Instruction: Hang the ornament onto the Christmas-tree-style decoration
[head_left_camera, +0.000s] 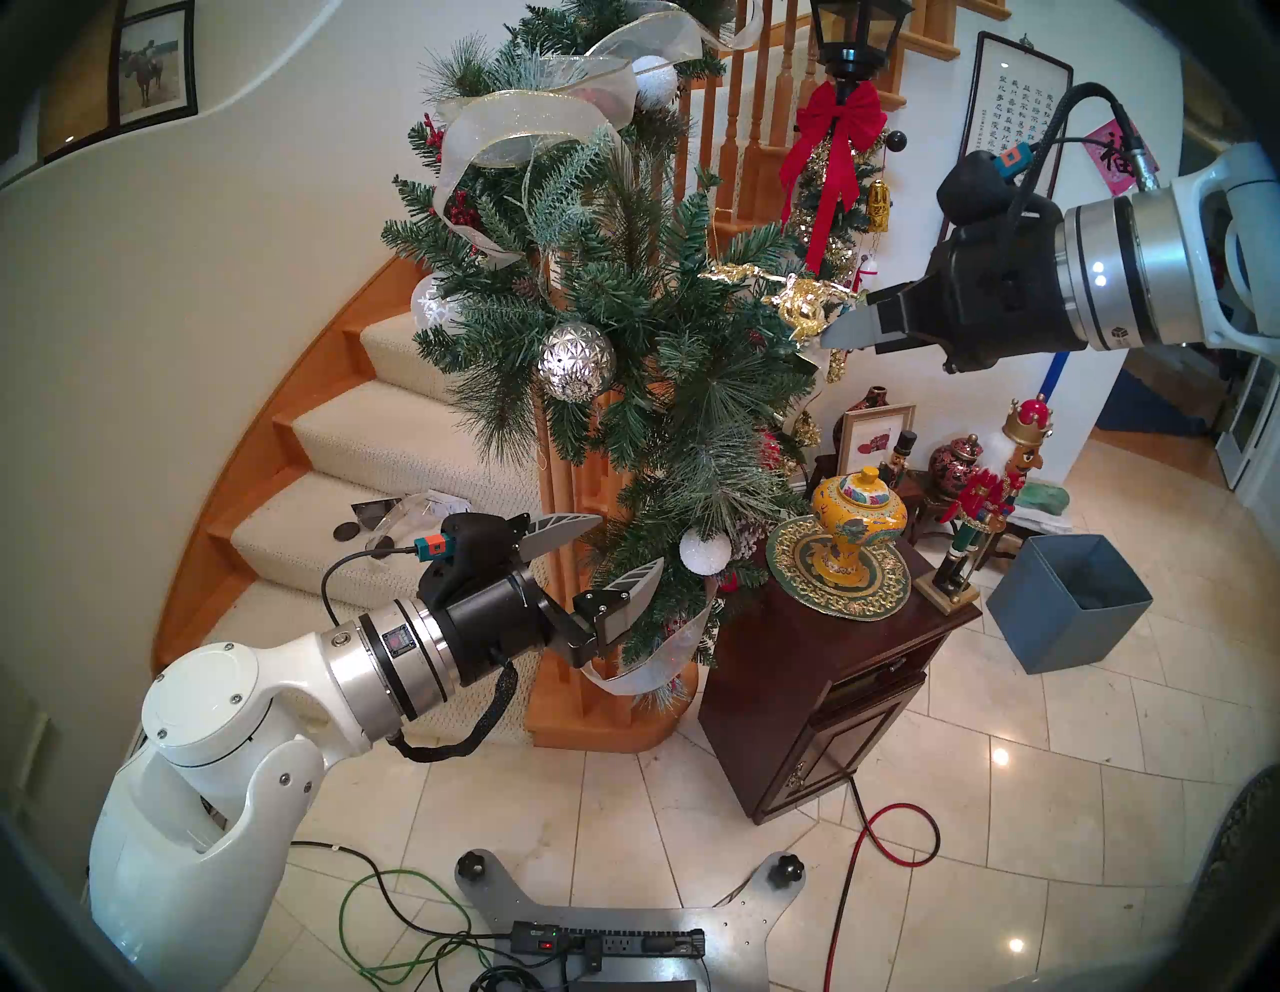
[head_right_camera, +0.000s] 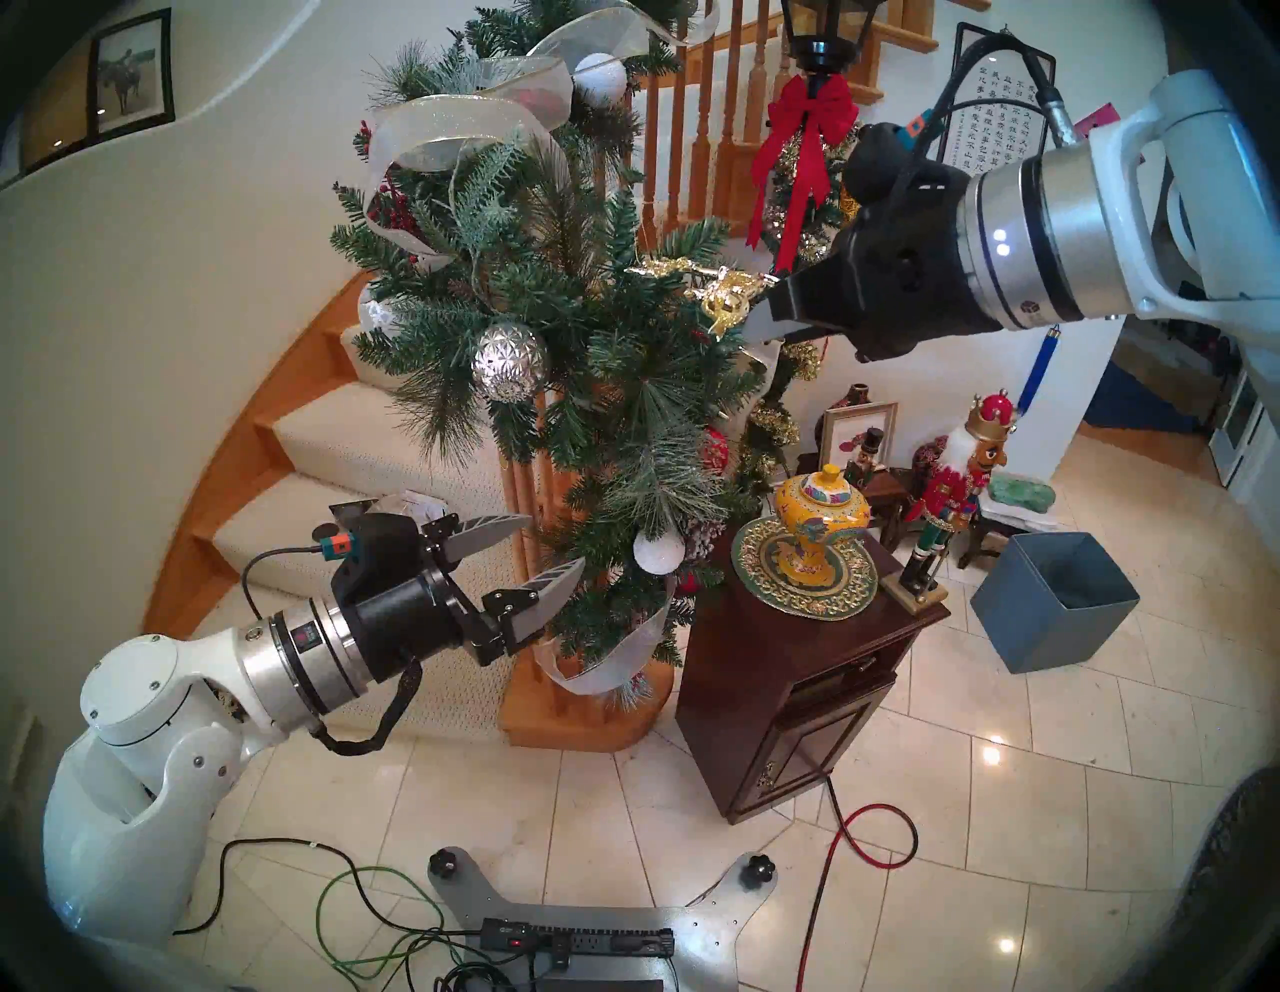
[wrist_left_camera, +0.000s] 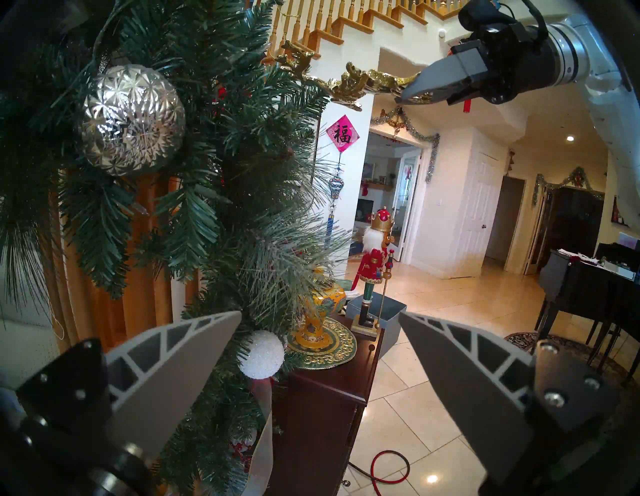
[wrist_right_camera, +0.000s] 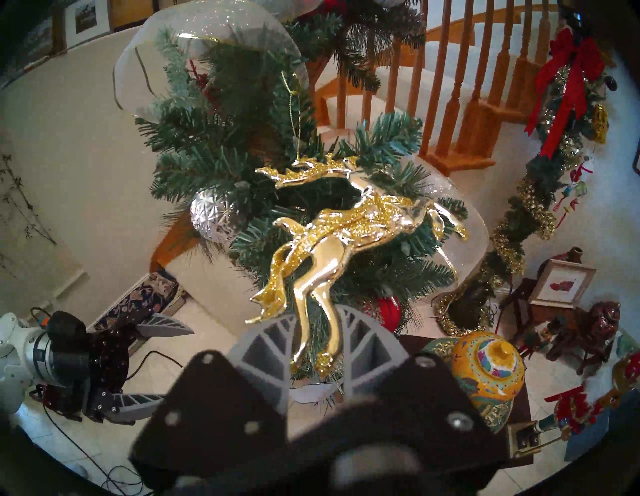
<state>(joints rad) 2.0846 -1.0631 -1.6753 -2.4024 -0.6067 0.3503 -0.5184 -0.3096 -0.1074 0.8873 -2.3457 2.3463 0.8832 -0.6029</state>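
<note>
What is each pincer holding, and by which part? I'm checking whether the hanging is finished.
The right pincer grips the gold reindeer ornament by its hind legs. The left pincer is open and holds nothing.

Gold reindeer ornament (wrist_right_camera: 349, 221), shiny and glittered, lies nearly level across the upper right branches of the green garland (head_left_camera: 623, 332), its string loop running up into the needles.

You've got bright, even indoor light w/ ceiling-lamp glare on the floor tiles (head_left_camera: 1001, 989); fisheye edges dark, right-wrist foreground blurred.
</note>
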